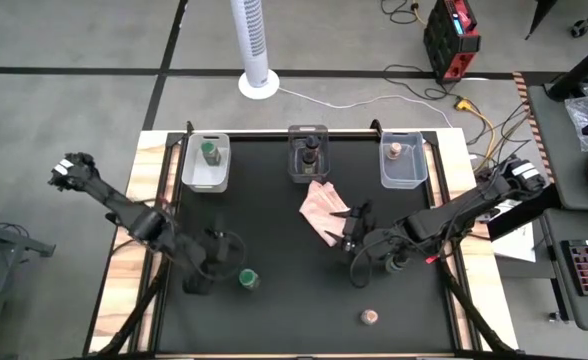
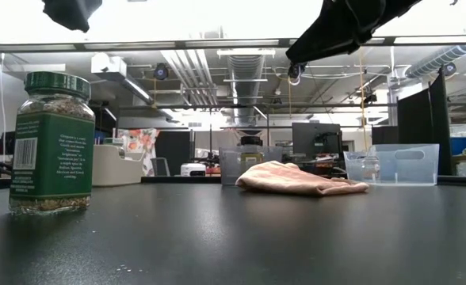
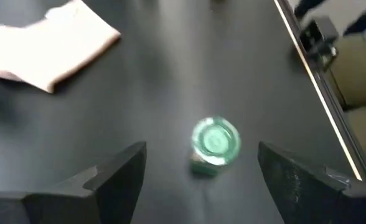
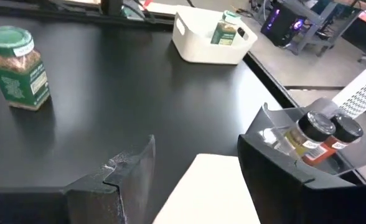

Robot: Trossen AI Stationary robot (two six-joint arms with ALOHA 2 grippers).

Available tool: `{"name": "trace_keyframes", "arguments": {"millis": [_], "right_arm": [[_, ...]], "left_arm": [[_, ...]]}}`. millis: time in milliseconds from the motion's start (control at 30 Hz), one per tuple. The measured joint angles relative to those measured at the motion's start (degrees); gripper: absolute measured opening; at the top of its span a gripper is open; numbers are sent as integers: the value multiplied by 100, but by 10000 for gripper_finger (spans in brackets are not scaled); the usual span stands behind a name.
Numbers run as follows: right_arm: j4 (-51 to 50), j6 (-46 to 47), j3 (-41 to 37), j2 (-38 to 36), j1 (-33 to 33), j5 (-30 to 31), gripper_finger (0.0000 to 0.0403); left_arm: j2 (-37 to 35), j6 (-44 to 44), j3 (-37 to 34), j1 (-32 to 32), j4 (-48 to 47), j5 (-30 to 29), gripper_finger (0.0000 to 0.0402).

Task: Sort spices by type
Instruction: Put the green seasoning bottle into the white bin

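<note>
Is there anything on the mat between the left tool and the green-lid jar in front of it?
No. The left wrist view shows only bare black mat between the left tool and the green-lid jar.

green-lid jar (image 1: 248, 279) upright on table | tan-lid jar (image 1: 370, 318) front, apart
</note>
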Motion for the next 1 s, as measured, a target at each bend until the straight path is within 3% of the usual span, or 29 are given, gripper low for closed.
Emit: {"name": "trace_keyframes", "arguments": {"millis": [233,667,1000], "right_arm": [[-2,171,0,29,0,-9,219],[21,250,0,31,0,-11,219],[19,250,0,38,0,-13,219]], "left_arm": [[519,-181,300,-431,-61,54,291],[1263,-131,291,-442,-153,105,293],[1214,-166,291,-440,-156,-2,352]]}}
